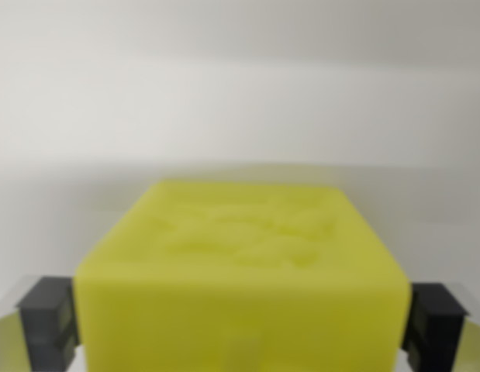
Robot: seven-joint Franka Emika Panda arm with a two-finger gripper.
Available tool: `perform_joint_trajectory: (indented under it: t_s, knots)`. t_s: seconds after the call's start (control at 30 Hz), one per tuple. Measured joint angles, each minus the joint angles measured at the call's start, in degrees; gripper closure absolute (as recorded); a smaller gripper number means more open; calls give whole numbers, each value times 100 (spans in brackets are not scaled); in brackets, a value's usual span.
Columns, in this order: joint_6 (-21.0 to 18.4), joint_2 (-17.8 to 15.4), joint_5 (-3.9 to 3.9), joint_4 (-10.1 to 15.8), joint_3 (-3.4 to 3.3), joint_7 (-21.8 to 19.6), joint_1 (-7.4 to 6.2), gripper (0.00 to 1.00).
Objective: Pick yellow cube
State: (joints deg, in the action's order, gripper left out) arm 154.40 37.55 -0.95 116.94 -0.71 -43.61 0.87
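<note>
The yellow cube (240, 279) fills the lower middle of the wrist view, blurred by closeness, with a raised pattern on its top face. My gripper (241, 329) straddles it: one dark finger pad (47, 322) sits near the cube's side at the wrist view's left and the other pad (435, 325) near the side at the wrist view's right. Both pads appear slightly clear of the cube, so the gripper is not yet shut on it. The cube's lower part runs off the bottom of the frame.
Behind the cube lies a plain pale grey-white surface (240, 93) with soft bands of shading. Nothing else shows in the view.
</note>
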Motion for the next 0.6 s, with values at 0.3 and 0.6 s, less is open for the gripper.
perform_joint_trajectory:
  t_s: [0.3,0.6]
  knots:
    - [-111,-171,0,55,-1,-1,0,100]
    - [-329,-475,11,144,-1,-9,0,100]
